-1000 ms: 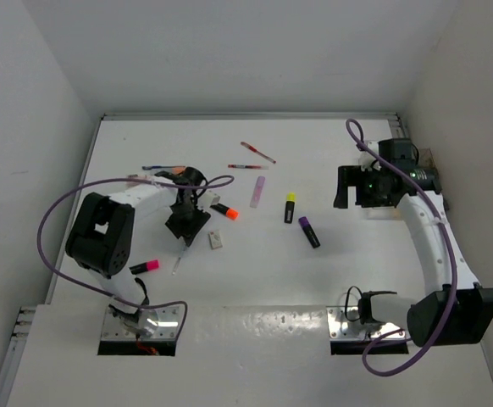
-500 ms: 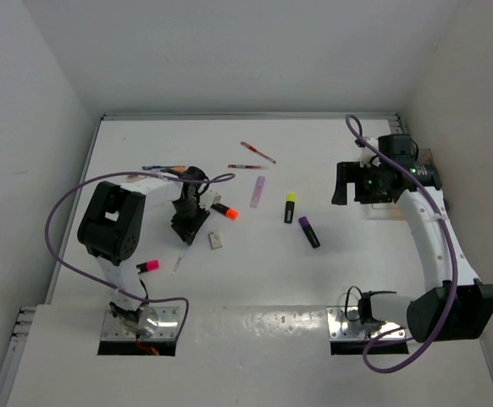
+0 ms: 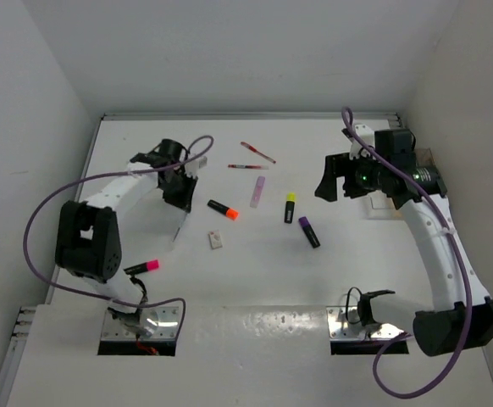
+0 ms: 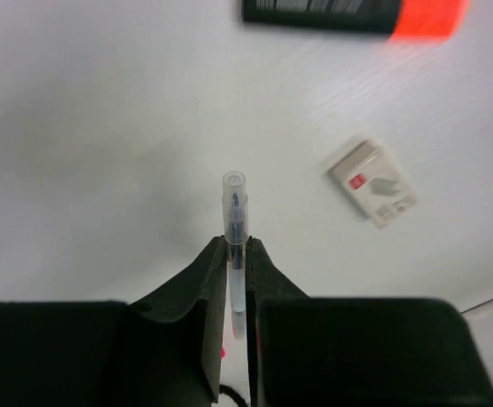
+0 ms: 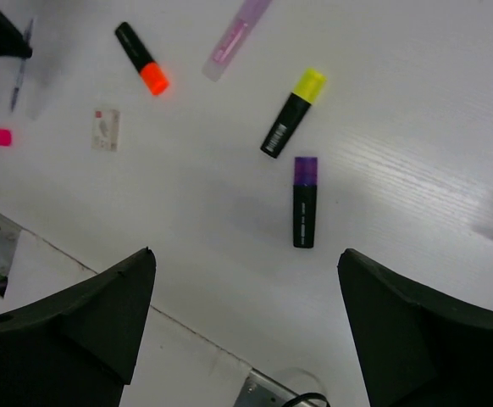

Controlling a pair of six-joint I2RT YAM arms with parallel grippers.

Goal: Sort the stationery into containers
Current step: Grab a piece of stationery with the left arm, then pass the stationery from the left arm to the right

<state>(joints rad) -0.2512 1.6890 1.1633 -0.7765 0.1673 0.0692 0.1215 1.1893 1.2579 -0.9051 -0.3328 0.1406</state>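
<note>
- Table (image 5: 416, 170): matt white, fine streaky grain like painted board.
- Pen (image 4: 234, 199): clear, glossy plastic barrel, dark core visible inside.
- Fingers (image 4: 187, 288) of left gripper (image 4: 235, 250): smooth, matt black plastic.
- Eraser (image 4: 372, 182): pale printed sleeve, paper or card by the look.
- Orange-capped highlighter (image 4: 348, 8), beyond the Eraser: black plastic body, slight sheen, printed label.
- Lilac marker (image 5: 236, 34), farther beyond the Eraser: translucent, frosted plastic.
- Base plate (image 3: 166, 320), nearer than the Eraser: bare, shiny metal.
- Cable (image 3: 26, 237): smooth purple sheath.
</note>
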